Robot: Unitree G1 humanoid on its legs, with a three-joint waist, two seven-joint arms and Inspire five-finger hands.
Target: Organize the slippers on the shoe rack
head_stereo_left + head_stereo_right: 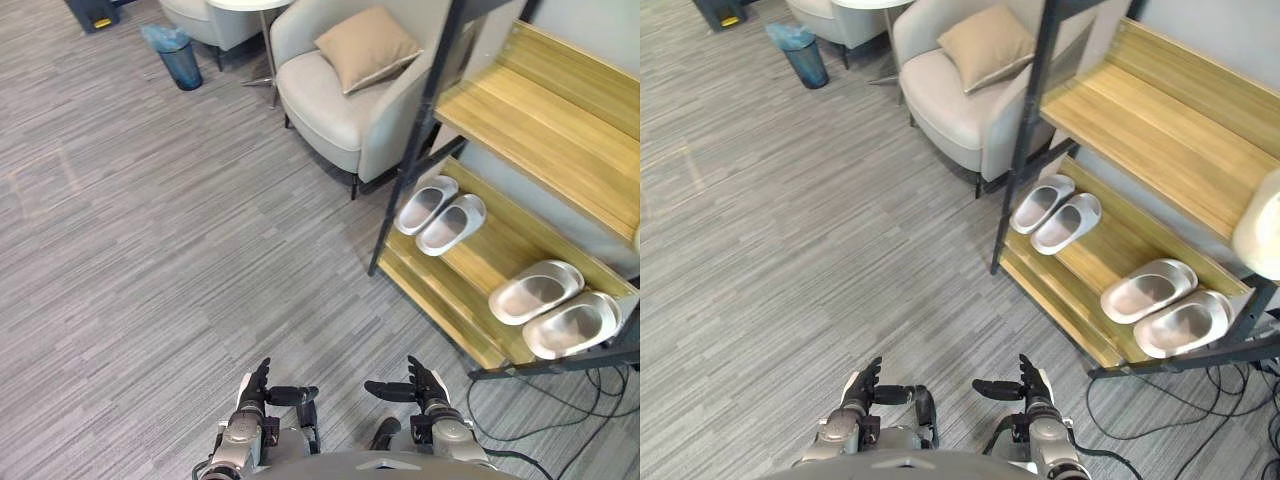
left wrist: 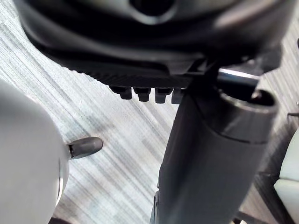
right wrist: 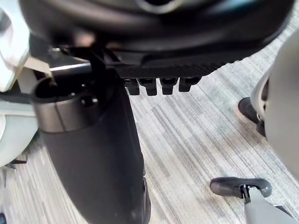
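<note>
Shoe rack (image 1: 540, 135): slanted wooden shelves in a black frame. On its lower shelf (image 1: 478, 262) lie two pairs of grey slippers, toes toward the rack's back edge. The far pair (image 1: 440, 213) sits side by side just beside the rack's black upright (image 1: 420, 140). The near pair (image 1: 555, 308) sits at the opposite end, close to the shelf's side edge. Bare wood separates the pairs. An armchair (image 1: 330, 105) with a cushion (image 1: 367, 45) stands just beside the rack's far end. Open floor (image 1: 150, 250) extends in front of the rack. The left hand (image 1: 255, 390) and right hand (image 1: 425, 385) hang over this floor, well apart from the rack, fingers straight, thumbs turned toward each other, both empty.
</note>
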